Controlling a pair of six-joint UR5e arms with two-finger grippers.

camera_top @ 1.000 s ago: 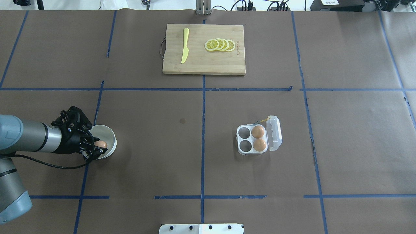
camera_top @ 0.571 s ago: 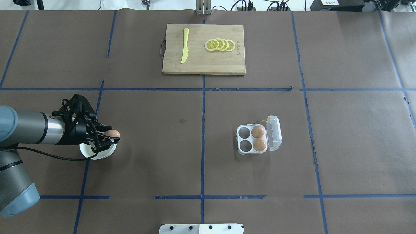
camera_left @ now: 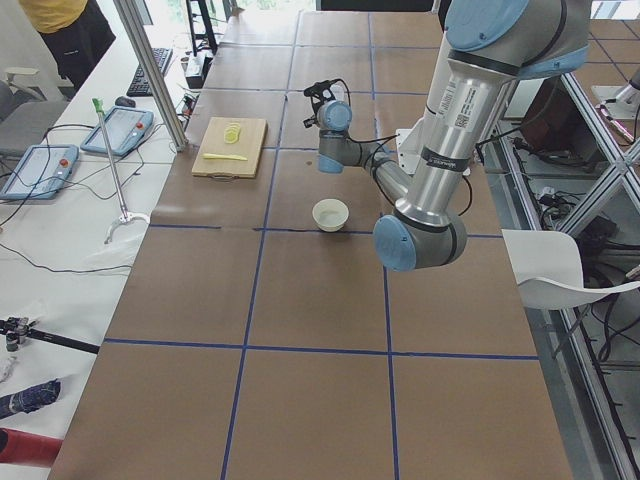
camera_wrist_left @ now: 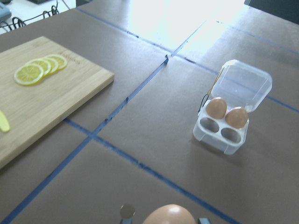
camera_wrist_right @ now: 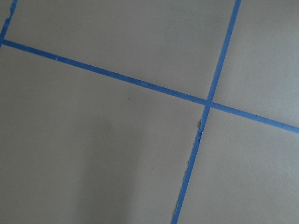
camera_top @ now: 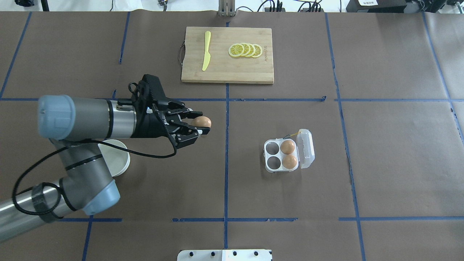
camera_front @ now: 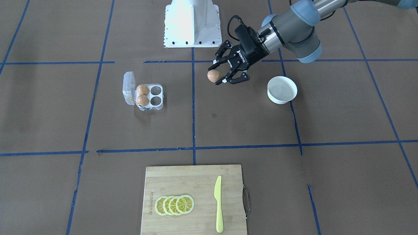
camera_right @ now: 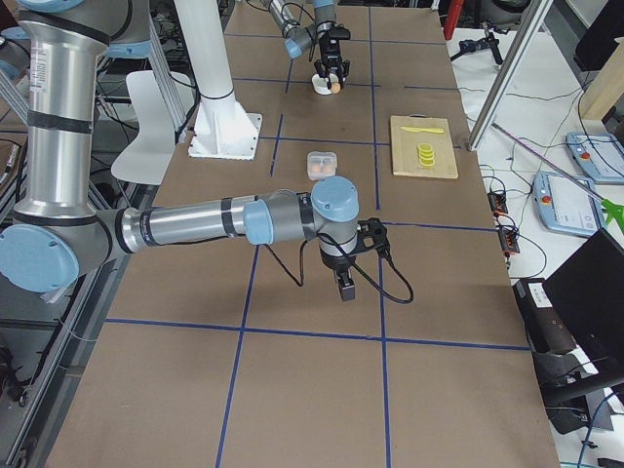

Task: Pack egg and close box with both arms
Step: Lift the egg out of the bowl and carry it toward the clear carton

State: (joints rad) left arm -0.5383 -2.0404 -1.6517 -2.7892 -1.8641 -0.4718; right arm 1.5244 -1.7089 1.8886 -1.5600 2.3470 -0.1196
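**Step in hand: carrying the third egg to the box.** The left hand (camera_top: pixel 200 127) is clamped on the egg (camera_top: pixel 201 122), which sits between its fingertips with its outer end showing beyond them. The egg is in the air over the counter (camera_top: pixel 380 163), just short of the centre tape line. It lies between the white bowl (camera_top: pixel 124 162) and the box (camera_top: pixel 272 163), well apart from both.

The box sits on the robot's right half of the counter with its clear lid standing open on the side away from the arm. Two eggs fill the cells next to the lid, and the two cells nearer the arm are empty.

**Pose.** The left arm reaches in from the robot's left, elbow bent over the bowl and forearm about level. The hand points across the counter toward the box. Its wrist camera looks obliquely ahead at the open box, with the egg at the bottom edge of that view.

The right hand (camera_right: pixel 344 286) hangs high over bare counter, apart from everything. It is open.

**Next move (judgement).** The egg must travel on over an empty cell, come down end-first and be let go gently. A tilted or high drop risks cracking it or nudging the light box. The lid remains to be closed, probably with both arms.
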